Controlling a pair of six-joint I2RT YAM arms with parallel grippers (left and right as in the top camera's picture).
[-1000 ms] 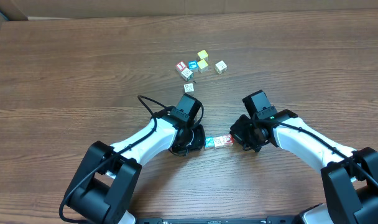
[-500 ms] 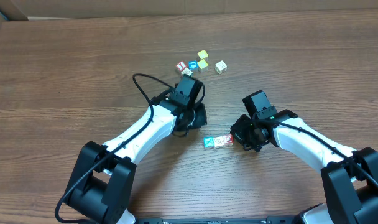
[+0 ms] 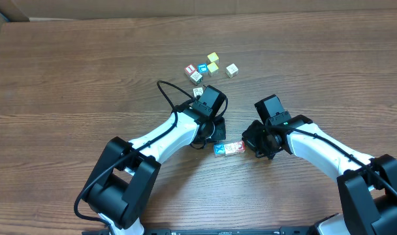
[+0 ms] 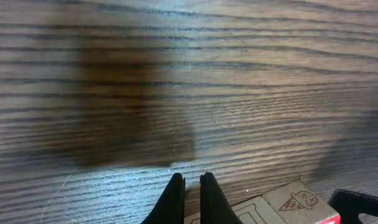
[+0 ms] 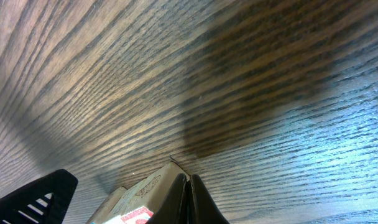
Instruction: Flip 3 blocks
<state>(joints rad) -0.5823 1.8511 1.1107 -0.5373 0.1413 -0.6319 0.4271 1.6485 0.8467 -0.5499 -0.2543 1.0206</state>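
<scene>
Okay, snapshot:
left claw [image 4: 190, 182]: closed, fingers almost together, holding nothing, tips low over bare table [image 4: 176, 74]
right claw [image 5: 188, 182]: closed, fingers pressed together, holding nothing
blocks [image 3: 229, 149]: three in a short row on the wood, touching each other, between the two claws
row vs left claw: just to its right and slightly nearer the base; at the bottom edge of the left wrist view, right of the fingertips
row vs right claw: right beside its tips, on their left in the right wrist view; contact can't be confirmed
teal block [image 3: 219, 150]: row end nearest the left claw
red-marked block [image 3: 239, 146]: row end nearest the right claw
middle block [image 3: 230, 149]: pale
cone drawing [image 4: 299, 200]: on the block face closest to the right claw
spare cubes [image 3: 213, 67]: loose cluster well beyond the left claw, apart from the row
</scene>
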